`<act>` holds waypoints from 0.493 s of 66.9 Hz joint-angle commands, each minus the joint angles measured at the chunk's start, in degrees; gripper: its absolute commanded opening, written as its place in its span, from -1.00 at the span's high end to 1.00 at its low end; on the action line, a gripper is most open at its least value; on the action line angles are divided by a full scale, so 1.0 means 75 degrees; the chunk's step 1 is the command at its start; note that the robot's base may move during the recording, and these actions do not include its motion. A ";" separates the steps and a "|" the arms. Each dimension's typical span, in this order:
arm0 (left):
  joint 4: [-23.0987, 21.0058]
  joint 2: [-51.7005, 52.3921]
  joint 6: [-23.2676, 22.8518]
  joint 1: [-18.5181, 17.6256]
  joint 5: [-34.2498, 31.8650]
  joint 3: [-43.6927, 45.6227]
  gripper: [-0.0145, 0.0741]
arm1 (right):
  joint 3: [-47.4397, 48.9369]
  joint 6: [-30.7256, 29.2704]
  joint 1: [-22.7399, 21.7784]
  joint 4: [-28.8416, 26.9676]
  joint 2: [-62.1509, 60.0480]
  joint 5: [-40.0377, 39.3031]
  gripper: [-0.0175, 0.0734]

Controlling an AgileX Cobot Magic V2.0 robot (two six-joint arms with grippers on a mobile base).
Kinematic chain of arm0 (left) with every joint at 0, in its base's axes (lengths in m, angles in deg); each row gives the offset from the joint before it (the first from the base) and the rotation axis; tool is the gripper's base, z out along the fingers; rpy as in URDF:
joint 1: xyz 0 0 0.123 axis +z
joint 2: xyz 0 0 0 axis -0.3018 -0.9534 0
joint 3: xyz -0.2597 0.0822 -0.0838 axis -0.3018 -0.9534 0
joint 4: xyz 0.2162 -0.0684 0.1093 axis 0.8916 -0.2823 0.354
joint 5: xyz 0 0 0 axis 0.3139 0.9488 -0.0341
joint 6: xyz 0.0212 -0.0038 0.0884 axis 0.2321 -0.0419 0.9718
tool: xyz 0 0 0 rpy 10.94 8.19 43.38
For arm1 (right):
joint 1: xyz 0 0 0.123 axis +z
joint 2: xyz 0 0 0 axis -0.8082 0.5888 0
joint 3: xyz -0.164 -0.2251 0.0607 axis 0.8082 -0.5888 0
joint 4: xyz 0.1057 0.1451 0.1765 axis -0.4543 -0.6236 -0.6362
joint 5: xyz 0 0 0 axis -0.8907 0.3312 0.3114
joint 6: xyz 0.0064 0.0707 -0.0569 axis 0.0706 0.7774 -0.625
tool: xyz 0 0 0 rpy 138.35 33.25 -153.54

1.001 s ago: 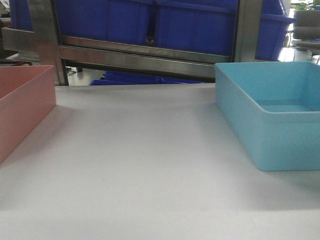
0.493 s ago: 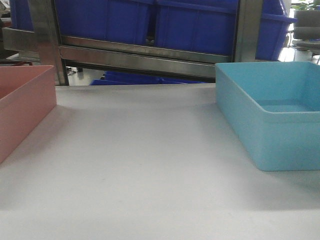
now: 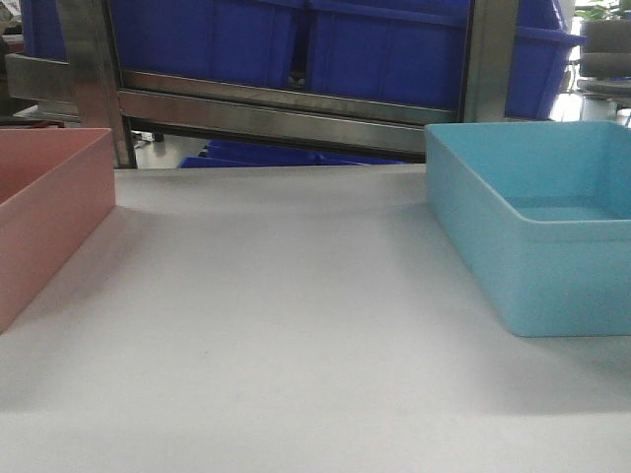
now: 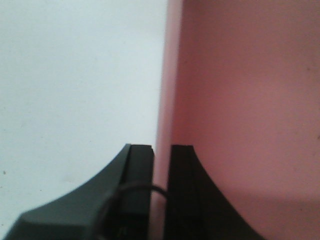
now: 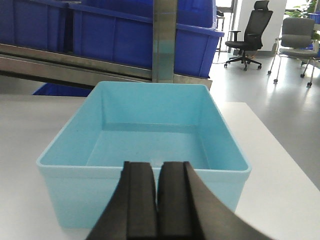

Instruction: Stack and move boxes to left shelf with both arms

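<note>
Two rectangular bins sit well apart on the white tabletop (image 3: 276,325): the salmon-pink plastic bin (image 3: 49,217) at the left edge and the sky-blue plastic bin (image 3: 483,236) on the right. Both stand in front of the steel-framed rack (image 3: 276,116), which holds dark blue plastic crates (image 3: 375,49).

In the left wrist view the left gripper (image 4: 161,147) straddles the pink bin's side wall. One black finger (image 4: 140,170) stands outside over the table and the other inside the bin. The thin pink wall fills the narrow slot between them, clamped.

In the right wrist view the right gripper (image 5: 159,164) has its two fingers pressed together, with only a dark seam between and nothing in it. Their tips overlap the blue bin's near rim, and its hollow opens just beyond them.
</note>
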 commanded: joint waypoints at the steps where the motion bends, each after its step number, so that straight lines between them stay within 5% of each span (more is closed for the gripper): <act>1: -0.0556 0.0996 -0.0388 -0.0020 0.0104 0.0277 0.68 | 0.0137 -0.0050 -0.0044 0.0057 -0.0153 -0.0727 0.50; 9: -0.0567 0.1627 -0.0762 -0.0219 0.0455 0.0277 0.68 | 0.0137 -0.0050 -0.0044 0.0057 -0.0153 -0.0727 0.50; 33: -0.0567 0.3186 -0.3566 -0.1653 0.1247 0.0245 0.68 | 0.0137 -0.0050 -0.0044 0.0057 -0.0153 -0.0727 0.50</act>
